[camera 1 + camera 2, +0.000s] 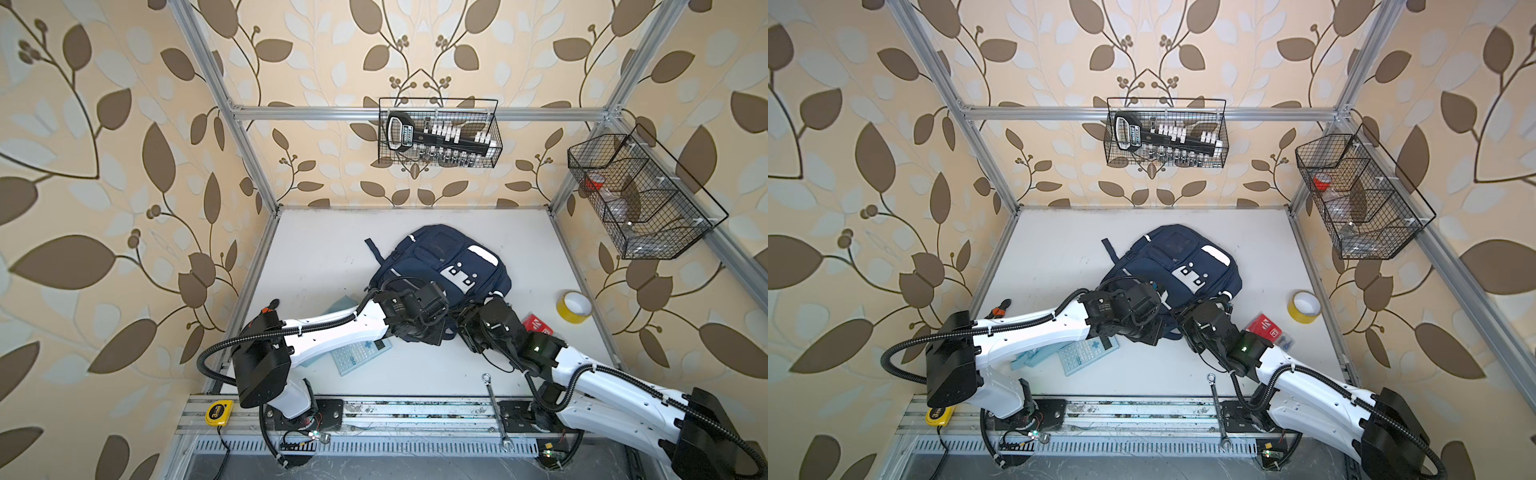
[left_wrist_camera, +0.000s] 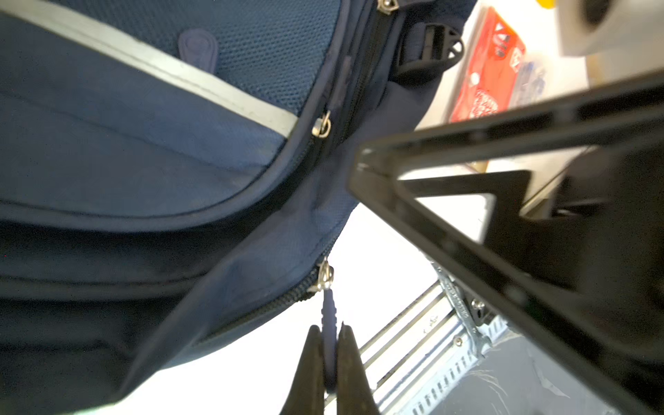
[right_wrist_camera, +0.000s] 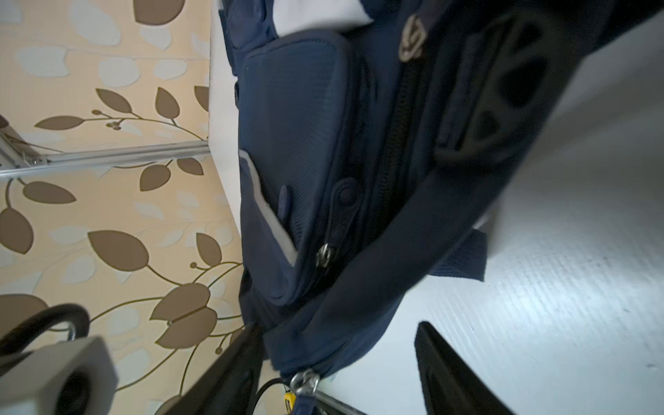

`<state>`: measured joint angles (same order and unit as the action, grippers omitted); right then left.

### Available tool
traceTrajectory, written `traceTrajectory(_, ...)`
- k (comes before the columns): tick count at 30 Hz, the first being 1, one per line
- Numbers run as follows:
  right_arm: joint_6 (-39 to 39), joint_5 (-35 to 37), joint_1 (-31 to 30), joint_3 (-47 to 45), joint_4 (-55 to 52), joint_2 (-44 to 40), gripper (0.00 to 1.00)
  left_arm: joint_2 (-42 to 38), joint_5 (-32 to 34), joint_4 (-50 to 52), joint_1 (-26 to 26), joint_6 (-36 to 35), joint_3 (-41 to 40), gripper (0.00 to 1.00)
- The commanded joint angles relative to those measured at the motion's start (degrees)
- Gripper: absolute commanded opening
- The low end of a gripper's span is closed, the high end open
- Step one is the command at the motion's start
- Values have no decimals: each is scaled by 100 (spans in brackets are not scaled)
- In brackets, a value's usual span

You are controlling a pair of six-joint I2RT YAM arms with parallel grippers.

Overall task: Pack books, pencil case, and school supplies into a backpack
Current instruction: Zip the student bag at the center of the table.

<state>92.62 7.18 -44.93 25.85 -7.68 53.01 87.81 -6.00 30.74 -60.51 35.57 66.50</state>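
- Backpack (image 1: 440, 266) lies flat mid-table, front up, its near edge under both wrists. Main zip looks mostly closed, so I judge nothing is packed yet. Risk: the bag has no anchor, so a pull on the zip may drag the whole bag rather than open it.
- Right gripper (image 3: 339, 324) is released, jaws spread wide, with the backpack's near corner between them. Nothing is clamped. If it doesn't pin that corner, the bag slides.
- Left gripper (image 2: 327, 330) is clenched on the zipper pull (image 2: 328, 309), at the bag's near edge. The pull hangs straight out from the slider.
- Calculator (image 1: 360, 353) lies on the table under the left forearm, near the bag but apart from it. A low elbow swing could knock it.
- Clear box with red label (image 1: 1264, 326) sits just beside the right wrist, and the arm could shove it.
- Pencil case (image 1: 1025, 360) is next to the calculator, partly hidden under the left arm.
- Books: I don't see them in any view.
- The zipper pull is thin and ribbed. Much of its length is pinched, but a skewed tug could slip it out.
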Motion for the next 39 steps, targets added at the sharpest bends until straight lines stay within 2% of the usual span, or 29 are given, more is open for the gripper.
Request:
traceTrajectory(1, 388, 158, 168, -256, 272, 246, 70, -132, -19, -123, -109, -49, 372, 0)
traceTrajectory(4, 122, -393, 499, -259, 1205, 921, 69, -198, -137, -259, -127, -77, 377, 0)
traceTrajectory(6, -260, -578, 705, -23, 1676, 1367, 59, -203, -162, -258, -134, -112, 414, 0)
traceTrajectory(7, -410, -603, 762, 184, 1539, 1551, 44, -203, -130, -251, -145, -129, 423, 0)
traceTrajectory(8, -634, -537, 792, 402, 1477, 1643, 19, -207, -61, -203, -154, -150, 433, 0)
traceTrajectory(9, -759, -407, 820, 569, 1216, 1647, 5, -211, 44, -123, -153, -176, 449, 0)
traceTrajectory(10, -876, -269, 886, 713, 943, 1614, 0, -205, 218, -1, -147, -224, 465, 0)
traceTrajectory(12, -1198, -231, 1270, 847, 654, 1470, 0, -127, 736, 480, -140, -237, 555, 0)
traceTrajectory(14, -1699, -417, 2073, 937, 367, 1326, 0, -53, 1111, 828, -106, -206, 434, 0)
traceTrajectory(18, -2773, -1303, 3864, 1201, 165, 1571, 0, -380, 1253, 906, -51, 218, -406, 0)
traceTrajectory(20, -3137, -1662, 4277, 1406, 146, 1912, 0, -686, 1321, 1011, 59, 341, -742, 0)
traceTrajectory(22, -3396, -1897, 4486, 1560, 170, 2205, 0, -954, 1362, 1156, 309, 388, -994, 0)
traceTrajectory(27, -3725, -2150, 4874, 1656, 364, 2591, 0, -1441, 1179, 1348, 1312, 188, -1461, 0)
traceTrajectory(32, -3912, -2378, 5424, 1715, 419, 2677, 0, -1244, 929, 1221, 2051, -9, -1689, 0)
traceTrajectory(39, -4246, -2827, 5651, 1716, 458, 2836, 0, -949, 1306, 824, 2699, 12, -1640, 0)
